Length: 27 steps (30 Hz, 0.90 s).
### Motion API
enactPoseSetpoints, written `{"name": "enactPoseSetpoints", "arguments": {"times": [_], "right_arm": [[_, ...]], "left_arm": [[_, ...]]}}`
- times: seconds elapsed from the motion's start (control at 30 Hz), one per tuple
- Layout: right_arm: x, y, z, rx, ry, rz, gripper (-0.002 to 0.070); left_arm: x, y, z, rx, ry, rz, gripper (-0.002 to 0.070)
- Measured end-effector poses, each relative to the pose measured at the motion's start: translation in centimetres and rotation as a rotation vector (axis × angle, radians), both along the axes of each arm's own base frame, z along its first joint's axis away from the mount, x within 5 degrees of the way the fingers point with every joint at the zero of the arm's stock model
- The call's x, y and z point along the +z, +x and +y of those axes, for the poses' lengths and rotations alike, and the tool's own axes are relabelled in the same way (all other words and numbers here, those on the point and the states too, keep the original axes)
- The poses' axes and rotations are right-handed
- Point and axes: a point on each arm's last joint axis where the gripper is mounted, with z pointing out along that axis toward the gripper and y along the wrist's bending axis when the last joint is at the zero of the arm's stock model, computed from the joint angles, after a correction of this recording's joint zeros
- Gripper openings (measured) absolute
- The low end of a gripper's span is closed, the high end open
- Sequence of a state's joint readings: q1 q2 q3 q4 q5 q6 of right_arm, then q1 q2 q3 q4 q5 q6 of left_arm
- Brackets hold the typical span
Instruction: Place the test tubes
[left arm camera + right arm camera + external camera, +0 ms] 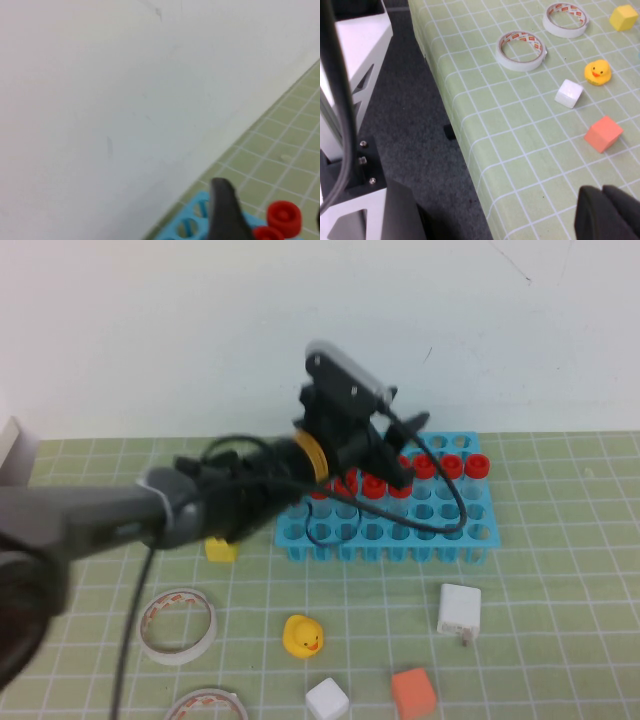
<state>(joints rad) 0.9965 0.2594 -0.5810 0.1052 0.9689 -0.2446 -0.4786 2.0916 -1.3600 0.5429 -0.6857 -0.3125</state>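
blue rack [470,535] holds red-capped tubes [452,466] upright in its back rows. left gripper [395,472] hovers over the rack's back part, right of its middle, fingers spread and pinching nothing (caps show between them in the wrist view). right gripper [607,212] is pressed together, well away from the rack. i'd lift straight up, clear of neighbouring caps, so that no seated tube tips or drags.
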Motion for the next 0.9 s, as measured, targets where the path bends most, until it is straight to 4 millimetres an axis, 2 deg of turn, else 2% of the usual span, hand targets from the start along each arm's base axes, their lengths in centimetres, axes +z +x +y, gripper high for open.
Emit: {"name": "enactPoseSetpoints", "arguments": {"times": [0.1,0.2,0.27,0.37,0.53,0.63,0.73,0.9], "right_arm": [[0.0,0.0,0.0,0.000,0.000,0.000,-0.0001],[0.0,0.0,0.0,0.000,0.000,0.000,-0.0001],[0.0,0.0,0.0,0.000,0.000,0.000,-0.0001],[0.0,0.0,0.0,0.000,0.000,0.000,-0.0001],[0.0,0.0,0.0,0.000,0.000,0.000,-0.0001],[0.0,0.0,0.0,0.000,0.000,0.000,-0.0001],[0.0,0.0,0.0,0.000,0.000,0.000,-0.0001],[0.0,0.0,0.0,0.000,0.000,0.000,-0.0001]], "left_arm": [[3.9,-0.9,0.7,0.019,0.079,-0.049,0.0266],[8.2,-2.3,1.9,0.057,0.137,-0.099,0.0109],[11.4,-3.5,3.0,0.102,0.159,-0.126,0.0046],[16.1,-5.8,5.0,0.182,0.162,-0.157,0.0013],[21.6,-10.2,8.5,0.312,0.134,-0.160,0.0002],[23.6,-13.2,10.5,0.360,0.106,-0.166,0.0001],[24.5,-15.4,12.0,0.389,0.092,-0.167,0.0000],[24.9,-17.3,13.5,0.438,0.102,-0.145,0.0000]]}}
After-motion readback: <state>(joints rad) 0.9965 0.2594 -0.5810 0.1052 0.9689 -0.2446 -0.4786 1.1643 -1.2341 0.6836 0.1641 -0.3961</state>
